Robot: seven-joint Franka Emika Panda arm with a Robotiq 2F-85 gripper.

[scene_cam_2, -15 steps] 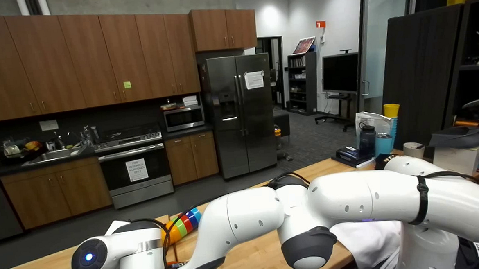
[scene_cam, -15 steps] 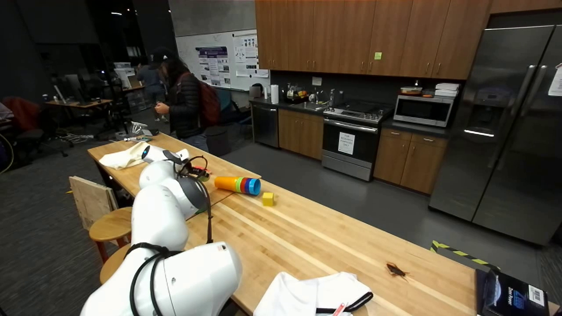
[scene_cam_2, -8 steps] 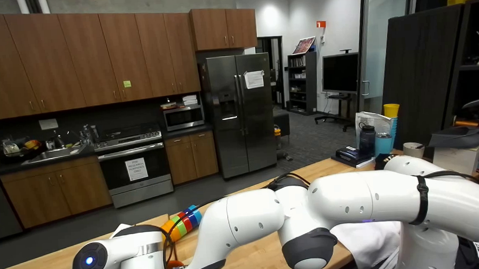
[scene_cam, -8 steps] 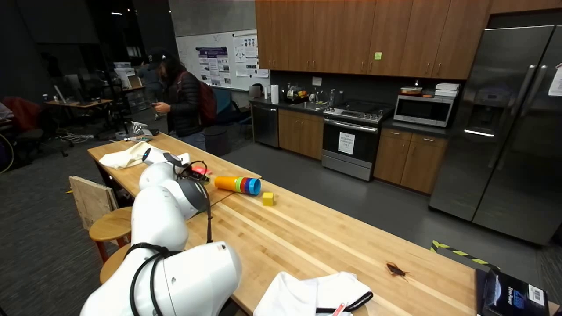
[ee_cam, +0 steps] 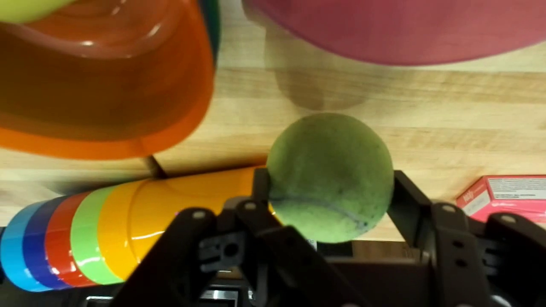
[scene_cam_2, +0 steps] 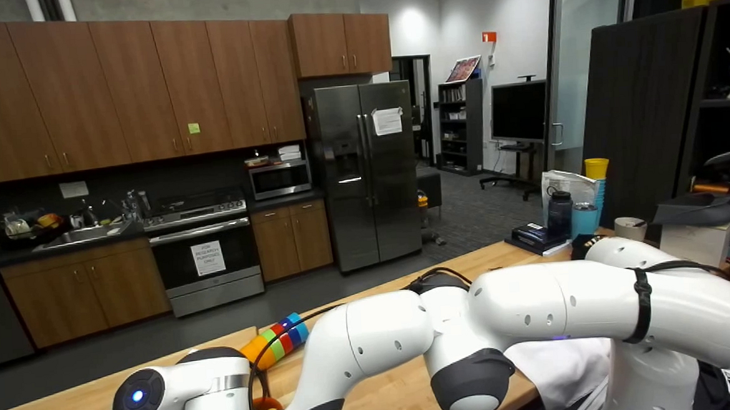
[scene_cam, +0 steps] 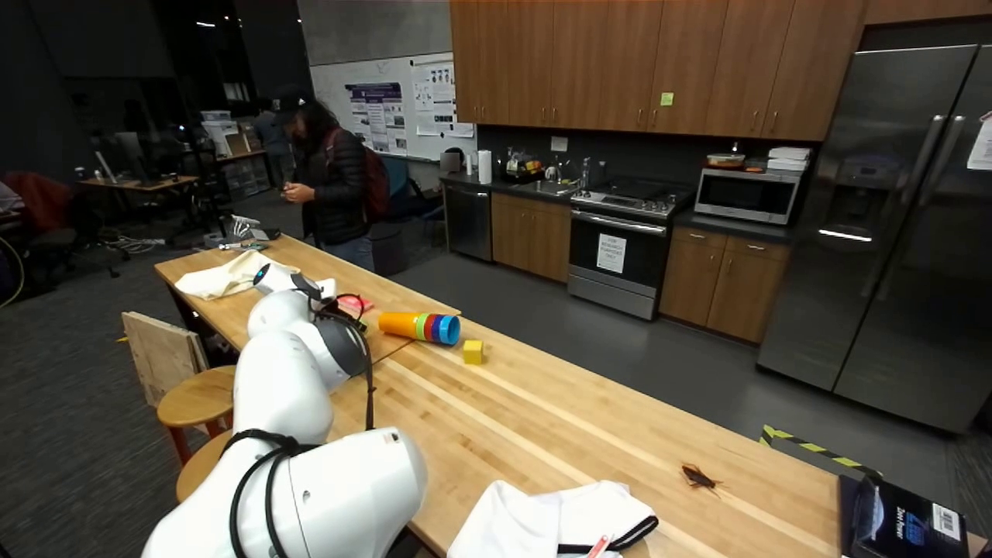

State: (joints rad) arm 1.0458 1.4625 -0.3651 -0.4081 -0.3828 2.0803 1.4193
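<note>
In the wrist view a worn green tennis ball (ee_cam: 330, 175) sits between the black fingers of my gripper (ee_cam: 331, 185), pressed from both sides. The ball is above the wooden tabletop. An orange bowl (ee_cam: 170, 115) is at the upper left of that view, with something yellow-green (ee_cam: 30, 8) over it, cut off by the edge. At the top right a pink bowl (ee_cam: 405, 34) shows only partly. Beneath the left finger lies a stack of coloured cups (ee_cam: 128, 230) on its side. The arm hides most of the gripper in both exterior views.
In both exterior views a pinkish-red box (scene_cam: 355, 304) lies near the cups. A yellow block (scene_cam: 473, 352), a white cloth (scene_cam: 558, 515), a dark insect-shaped object (scene_cam: 700, 477) and a black box (scene_cam: 907, 519) are on the table. A person (scene_cam: 337, 186) stands beyond it.
The arm's wrist has shifted slightly, down and right in an exterior view, uncovering more of the pinkish-red box. The cups have stayed in place. The person has swayed a little.
</note>
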